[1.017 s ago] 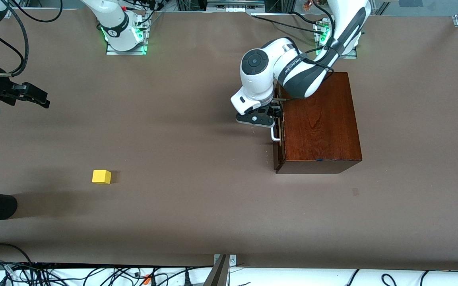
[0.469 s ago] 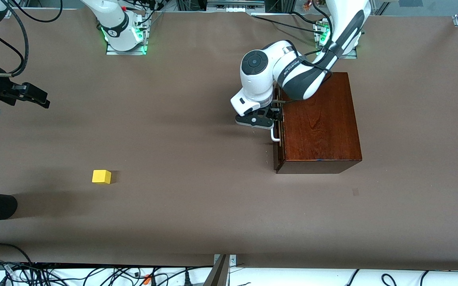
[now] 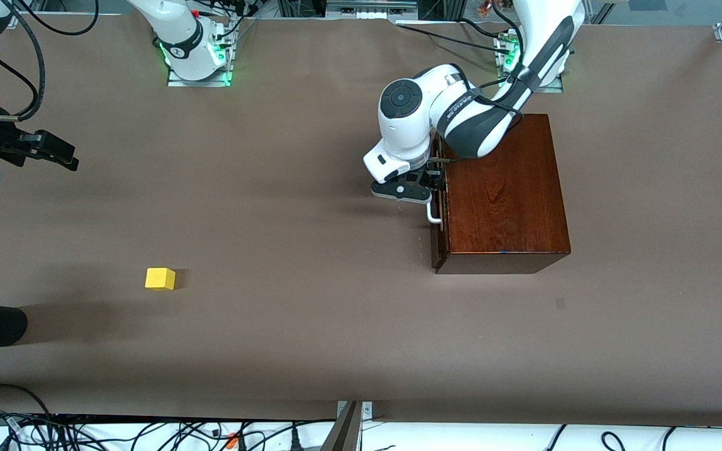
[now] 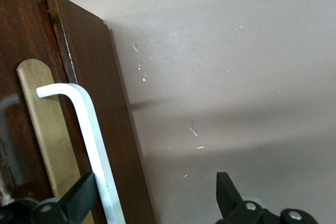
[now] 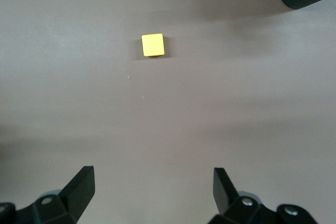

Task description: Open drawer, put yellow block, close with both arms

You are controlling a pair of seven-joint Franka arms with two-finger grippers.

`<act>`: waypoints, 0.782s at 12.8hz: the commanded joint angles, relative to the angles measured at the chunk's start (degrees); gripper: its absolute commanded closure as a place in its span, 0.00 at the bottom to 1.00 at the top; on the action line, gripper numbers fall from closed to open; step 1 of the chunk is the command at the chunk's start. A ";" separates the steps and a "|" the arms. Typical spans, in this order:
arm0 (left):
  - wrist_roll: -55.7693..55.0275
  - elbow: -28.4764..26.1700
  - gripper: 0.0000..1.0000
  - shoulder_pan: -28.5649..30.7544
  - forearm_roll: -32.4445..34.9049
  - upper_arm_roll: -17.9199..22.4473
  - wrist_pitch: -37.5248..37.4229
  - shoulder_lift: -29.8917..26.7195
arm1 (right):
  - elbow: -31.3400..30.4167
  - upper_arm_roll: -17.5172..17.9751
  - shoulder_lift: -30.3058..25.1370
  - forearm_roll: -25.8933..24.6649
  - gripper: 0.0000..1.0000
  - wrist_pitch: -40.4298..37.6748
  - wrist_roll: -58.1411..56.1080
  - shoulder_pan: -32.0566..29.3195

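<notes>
Left gripper [image 3: 427, 191]: straddling the handle [image 4: 86, 129] with fingers apart, readying a pull on the shut drawer [image 3: 438, 207].
Right gripper [image 5: 152, 192]: waiting, spread wide over bare table.
Block [image 3: 160, 279]: lying well apart from the box [image 3: 502, 188], toward the right arm's end.
Hidden: drawer interior; right gripper cropping at frame edge.

Bright, even overhead light — soft shadows on the table [image 3: 311, 326] — sharp focus.

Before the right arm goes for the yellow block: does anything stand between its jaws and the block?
Nothing visible does. Only bare table lies between the open right gripper and the yellow block.
</notes>
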 commanded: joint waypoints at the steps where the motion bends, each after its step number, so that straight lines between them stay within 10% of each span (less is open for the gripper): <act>1: -2.33 -0.13 0.00 -0.32 1.62 -0.09 3.09 2.98 | 0.56 0.54 0.28 0.74 0.00 0.33 -0.15 -0.79; 10: -3.39 1.28 0.00 -3.14 4.50 0.17 0.29 3.24 | 0.65 0.54 0.28 0.74 0.00 0.25 -0.15 -0.79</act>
